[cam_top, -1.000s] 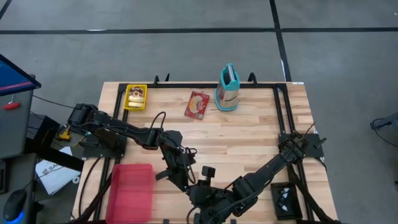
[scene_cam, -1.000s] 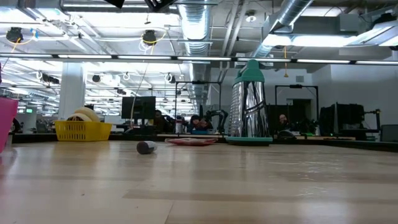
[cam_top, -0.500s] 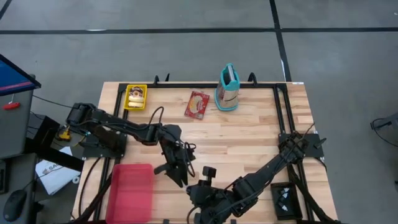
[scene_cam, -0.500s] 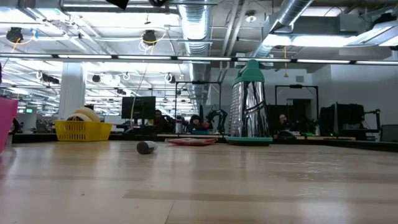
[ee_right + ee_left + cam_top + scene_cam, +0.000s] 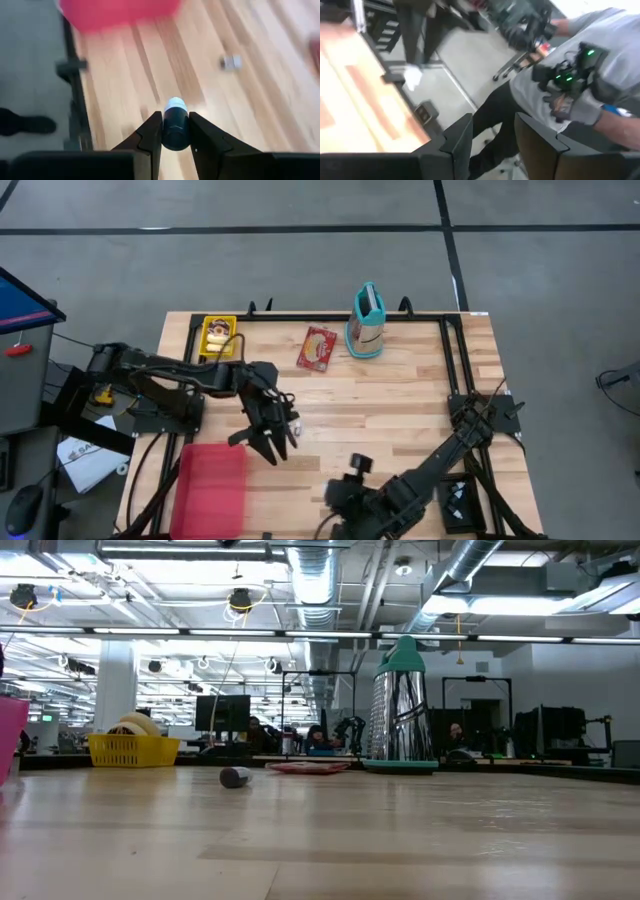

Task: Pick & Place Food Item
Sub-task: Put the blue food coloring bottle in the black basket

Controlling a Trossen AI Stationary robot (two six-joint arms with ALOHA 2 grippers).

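Note:
My right gripper [image 5: 175, 131], high over the table's near edge [image 5: 340, 496], is shut on a small dark cylinder with a white end [image 5: 175, 125]. My left gripper [image 5: 264, 444] hangs open above the wood, right of the pink tray [image 5: 210, 485]. Nothing is between its fingers [image 5: 492, 142]. A yellow basket [image 5: 218, 336] with a food item stands at the far left. A red packet [image 5: 318, 348] lies flat beside it. My right gripper pinches the small cylinder's two sides [image 5: 175, 140] between its two fingers. The fingers slant down toward the table's left and lie along the cylinder. Its white end [image 5: 175, 105] sticks out past the fingertips, clear of the table.
A metal grater with a teal top [image 5: 367, 322] stands at the far edge. A small grey piece [image 5: 235, 777] lies on the wood near my left gripper. A person [image 5: 570, 90] stands beyond the table's edge in the left wrist view.
My left gripper has drawn away from my right gripper, rising and going toward the table's left and far edges. My right gripper has shifted a little toward the table's right edge and tipped further down, still shut on the cylinder.

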